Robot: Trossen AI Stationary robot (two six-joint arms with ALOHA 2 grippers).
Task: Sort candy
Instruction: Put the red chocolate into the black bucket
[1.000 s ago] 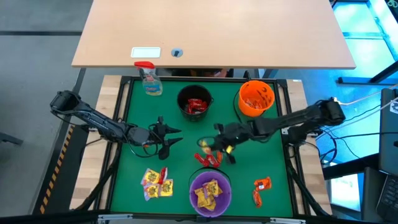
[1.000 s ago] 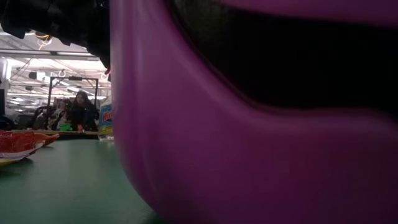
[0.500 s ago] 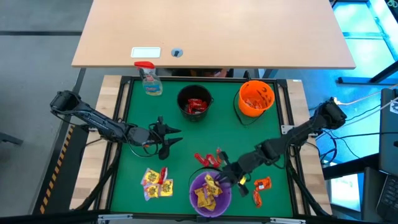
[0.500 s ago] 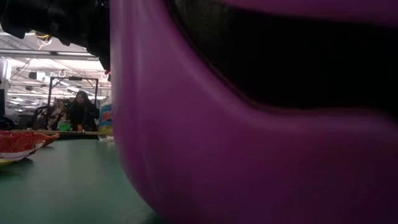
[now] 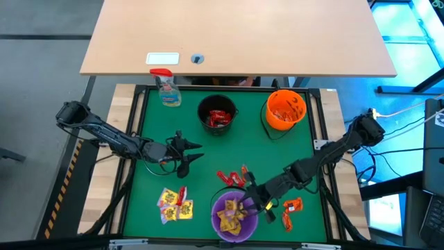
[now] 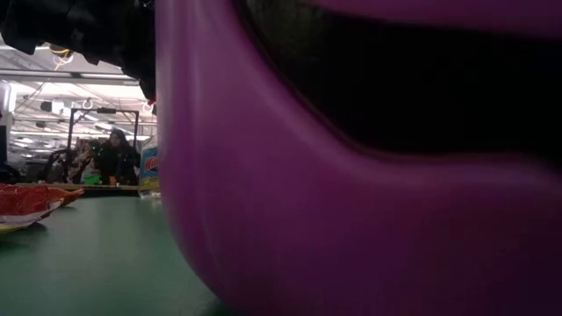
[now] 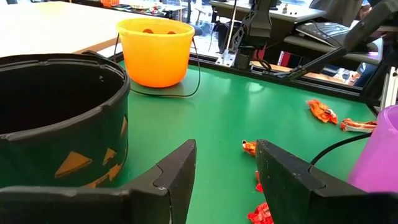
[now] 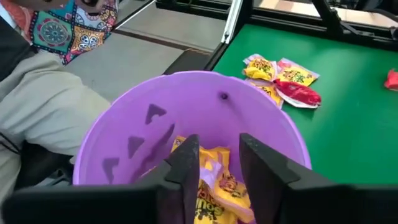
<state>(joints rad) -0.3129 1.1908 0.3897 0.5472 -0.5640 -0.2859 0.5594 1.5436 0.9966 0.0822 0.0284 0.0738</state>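
From above, the right gripper (image 5: 248, 202) hangs over the rim of the purple bowl (image 5: 220, 203) at the near edge of the green table (image 5: 291, 153), its fingers a little apart with nothing between them; yellow candy (image 5: 232, 217) lies in the bowl right under it. Just beyond this gripper a few red candies (image 5: 229, 178) lie on the mat, two orange candies (image 5: 290, 210) lie just beside it on the arm's side, and a cluster of yellow and red candy (image 5: 174, 202) lies past the bowl's far side from it. The left gripper (image 5: 186, 154) waits over the bare mat with fingers parted and empty, the black bowl (image 5: 217, 115) holding red candy ahead of it, the orange bowl (image 5: 286, 110) farther off, and a spray bottle (image 5: 166, 89) at the table's far corner. The low view is nearly filled by the purple bowl's wall (image 6: 351, 211), with a red packet (image 6: 31, 204) on the mat beside it and people (image 6: 110, 156) far off in the room. The left wrist view shows its two fingers (image 7: 174, 180) spread, the black bowl (image 7: 59, 118) close beside them, the orange bowl (image 7: 157, 50) beyond, and red scraps of candy (image 7: 261, 214) between the fingertips. The right wrist view shows its fingers (image 8: 186, 165) slightly apart above the yellow packets (image 8: 214, 186) inside the purple bowl (image 8: 124, 143); more candy (image 8: 283, 78) lies on the mat beyond the rim.
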